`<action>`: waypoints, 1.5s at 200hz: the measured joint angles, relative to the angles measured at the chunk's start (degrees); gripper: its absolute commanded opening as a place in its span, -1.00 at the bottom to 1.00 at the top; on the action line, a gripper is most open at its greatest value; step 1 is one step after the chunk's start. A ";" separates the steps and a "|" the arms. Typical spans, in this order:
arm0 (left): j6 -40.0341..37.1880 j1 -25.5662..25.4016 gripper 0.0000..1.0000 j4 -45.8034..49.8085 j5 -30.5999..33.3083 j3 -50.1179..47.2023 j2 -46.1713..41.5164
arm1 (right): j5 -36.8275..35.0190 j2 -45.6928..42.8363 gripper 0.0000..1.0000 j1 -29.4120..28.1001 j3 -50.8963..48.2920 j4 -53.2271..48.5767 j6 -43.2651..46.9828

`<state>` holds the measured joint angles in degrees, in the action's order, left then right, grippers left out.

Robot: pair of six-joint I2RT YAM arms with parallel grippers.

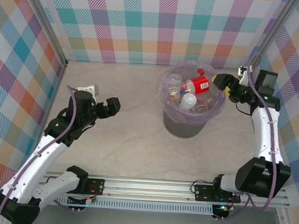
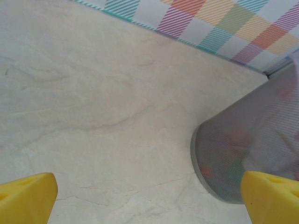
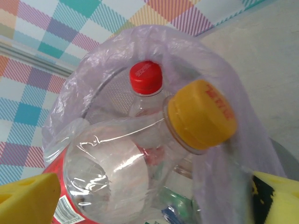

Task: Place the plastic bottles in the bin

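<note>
Top external view: the plastic bottles (image 1: 194, 89) lie piled inside the bin (image 1: 185, 127), up to its rim. The right gripper (image 1: 219, 80) hovers at the bin's right rim, jaws spread wide beside the topmost bottles. The left gripper (image 1: 114, 105) sits well left of the bin, jaws spread, empty.

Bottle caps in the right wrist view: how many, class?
2: a round red plastic cap at the back, a round yellow plastic cap nearer, right of it. More may be hidden.
</note>
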<state>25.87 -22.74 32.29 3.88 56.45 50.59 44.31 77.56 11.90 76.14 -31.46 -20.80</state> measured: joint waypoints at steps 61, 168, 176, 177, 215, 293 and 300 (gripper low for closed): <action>-1.77 4.22 1.00 0.26 0.17 -0.11 0.63 | 0.13 0.00 0.98 -4.57 -3.80 6.05 -2.47; -5.22 12.17 1.00 -4.09 1.38 -6.71 4.33 | -5.79 0.76 0.98 -20.76 -3.65 8.85 -6.64; -5.90 12.33 0.99 -4.61 2.29 -7.30 4.33 | -7.13 0.79 0.98 -20.72 -2.27 7.43 -5.99; -5.95 12.35 0.99 -4.68 2.36 -7.37 4.33 | -7.39 0.79 0.98 -20.68 -2.01 7.15 -5.81; -8.39 13.51 0.99 -9.79 7.45 -10.62 5.11 | -10.58 -0.61 0.98 -16.31 2.58 3.13 -3.13; -12.72 17.05 0.99 -33.42 14.53 -25.46 14.03 | -32.00 -14.16 0.98 -4.72 -13.20 4.48 1.75; -13.31 17.05 0.99 -36.06 14.71 -26.45 15.41 | -34.34 -14.38 0.98 -4.72 -16.79 6.47 2.29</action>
<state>12.56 -5.69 -3.77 18.59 30.00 66.00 9.98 63.18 7.18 59.35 -24.99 -18.50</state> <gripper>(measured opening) 0.997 0.991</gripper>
